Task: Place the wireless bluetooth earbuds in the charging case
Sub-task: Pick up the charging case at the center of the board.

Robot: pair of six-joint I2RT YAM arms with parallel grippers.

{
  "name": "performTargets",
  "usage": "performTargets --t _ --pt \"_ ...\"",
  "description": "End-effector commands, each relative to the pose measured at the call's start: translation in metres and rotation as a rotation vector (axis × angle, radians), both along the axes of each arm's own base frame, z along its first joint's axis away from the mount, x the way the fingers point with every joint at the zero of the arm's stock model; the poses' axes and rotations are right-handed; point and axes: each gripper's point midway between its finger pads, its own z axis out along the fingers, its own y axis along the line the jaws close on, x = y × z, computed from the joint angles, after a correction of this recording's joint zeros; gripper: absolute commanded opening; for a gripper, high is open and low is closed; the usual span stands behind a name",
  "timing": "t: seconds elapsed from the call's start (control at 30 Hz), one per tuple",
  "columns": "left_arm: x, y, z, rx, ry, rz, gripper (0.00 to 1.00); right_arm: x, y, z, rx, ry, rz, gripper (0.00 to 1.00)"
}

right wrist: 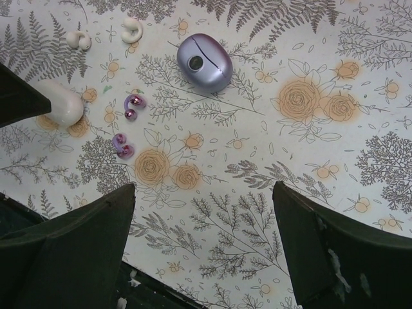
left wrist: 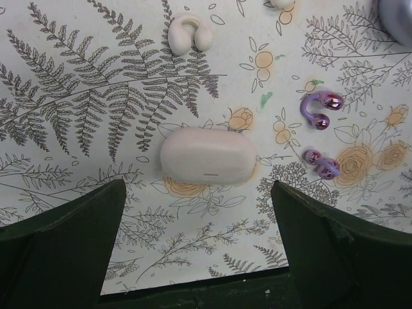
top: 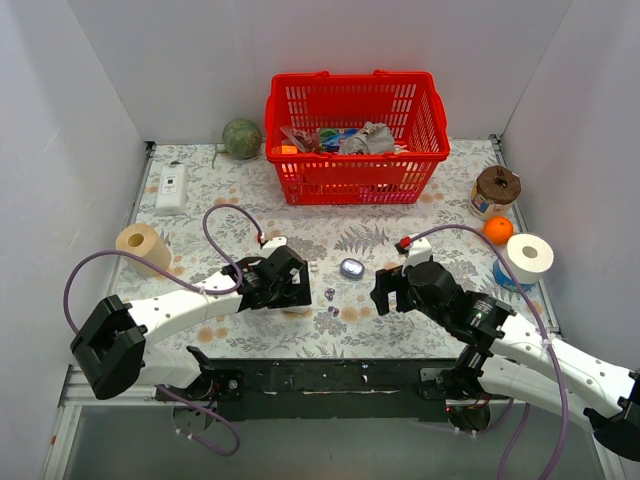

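Fingers (left wrist: 58,248) apart over floral cloth (top: 350,225)

White moulded links and black joint housings are noted on the left arm (top: 170,312) and right arm (top: 565,362). A lavender cable (top: 460,227), ended by a red plug (top: 404,243), is looped along each. Dark matte wedge-shaped fingers (left wrist: 64,244) are fitted to the left gripper (left wrist: 197,193) and right gripper (right wrist: 204,190).

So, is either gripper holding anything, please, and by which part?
Nothing is held: the left gripper and right gripper both stand open and empty.
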Motion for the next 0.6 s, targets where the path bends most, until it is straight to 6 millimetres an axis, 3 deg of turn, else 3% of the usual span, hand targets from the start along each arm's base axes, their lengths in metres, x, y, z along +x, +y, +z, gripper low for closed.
performTargets --t 0.0,0.57 --pt "0.0079 -0.0041 0.0009 0.033 -0.015 -0.029 0.98 -0.0023 0.0009 -0.0005 0.016 0.006 0.001 0.95" --pt "0.0129 -0.0118 -0.0086 0.091 -0.009 -0.145 0.98 -0.0017 0.0017 -0.0001 0.010 0.008 0.005 0.94"
